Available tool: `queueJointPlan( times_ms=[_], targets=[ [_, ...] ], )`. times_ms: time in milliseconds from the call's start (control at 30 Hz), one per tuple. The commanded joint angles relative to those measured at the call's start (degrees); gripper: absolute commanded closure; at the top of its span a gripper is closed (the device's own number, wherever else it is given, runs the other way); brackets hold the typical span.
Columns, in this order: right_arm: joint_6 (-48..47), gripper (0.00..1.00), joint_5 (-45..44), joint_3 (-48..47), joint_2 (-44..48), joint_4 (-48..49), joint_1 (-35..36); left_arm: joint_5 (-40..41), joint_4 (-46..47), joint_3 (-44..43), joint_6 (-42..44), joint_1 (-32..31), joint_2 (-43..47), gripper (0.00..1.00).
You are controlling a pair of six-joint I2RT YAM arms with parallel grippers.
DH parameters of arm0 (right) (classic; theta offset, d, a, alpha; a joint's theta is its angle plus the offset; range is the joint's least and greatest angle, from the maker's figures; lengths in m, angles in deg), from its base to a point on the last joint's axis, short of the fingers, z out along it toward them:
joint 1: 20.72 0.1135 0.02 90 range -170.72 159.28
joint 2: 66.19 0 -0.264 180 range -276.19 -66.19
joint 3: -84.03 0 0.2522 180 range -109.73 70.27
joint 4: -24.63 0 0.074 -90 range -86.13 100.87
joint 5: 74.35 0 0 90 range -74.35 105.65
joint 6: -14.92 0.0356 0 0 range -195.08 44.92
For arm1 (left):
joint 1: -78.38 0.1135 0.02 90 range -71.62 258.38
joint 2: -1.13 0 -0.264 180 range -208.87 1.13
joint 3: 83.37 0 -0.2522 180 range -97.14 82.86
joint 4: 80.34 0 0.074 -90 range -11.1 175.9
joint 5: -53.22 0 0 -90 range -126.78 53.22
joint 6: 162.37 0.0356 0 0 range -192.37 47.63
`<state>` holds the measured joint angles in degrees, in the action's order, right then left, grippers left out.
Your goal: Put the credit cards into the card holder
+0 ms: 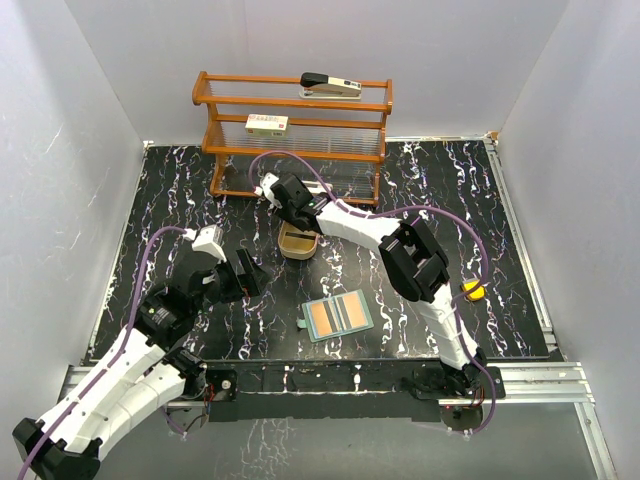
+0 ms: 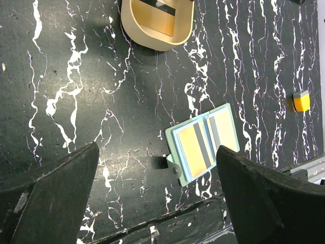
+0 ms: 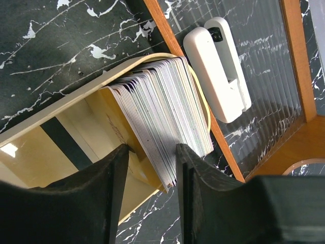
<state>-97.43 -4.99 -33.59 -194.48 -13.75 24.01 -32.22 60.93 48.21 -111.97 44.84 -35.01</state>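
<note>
The sage-green card holder (image 1: 338, 317) lies open on the black marble table, with gold-orange striped cards (image 2: 195, 147) in its clear pockets. A thick stack of credit cards (image 3: 162, 112) stands on edge in the tan oval tray (image 3: 76, 99), and another gold card with a dark stripe (image 3: 51, 142) lies flat inside. My right gripper (image 3: 151, 150) reaches down into the tray (image 1: 297, 243). Its jaws are partly apart and straddle the near part of the stack, with the right finger against the cards. My left gripper (image 2: 157, 147) hovers wide open and empty, left of the holder (image 2: 205, 142).
A wooden rack (image 1: 295, 130) stands just behind the tray, with a stapler (image 1: 330, 85) on top and a white labelled box (image 1: 266, 124) on its middle shelf. A white device (image 3: 218, 66) lies on its lowest shelf. A small yellow object (image 1: 472, 291) sits at the right.
</note>
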Motion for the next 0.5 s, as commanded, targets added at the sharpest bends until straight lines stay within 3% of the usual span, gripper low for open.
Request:
queueJointPlan(
  times_ms=[0,467],
  targets=[
    [-0.2,0.63,-1.1,-4.3,-1.0,2.0,-0.8,0.7,-0.6,0.5,0.5,0.2,0.0,0.01],
    [1.6,0.66,-1.0,-5.2,-0.8,1.1,-1.2,0.3,-0.2,1.0,0.3,0.2,-0.2,0.02]
  ],
)
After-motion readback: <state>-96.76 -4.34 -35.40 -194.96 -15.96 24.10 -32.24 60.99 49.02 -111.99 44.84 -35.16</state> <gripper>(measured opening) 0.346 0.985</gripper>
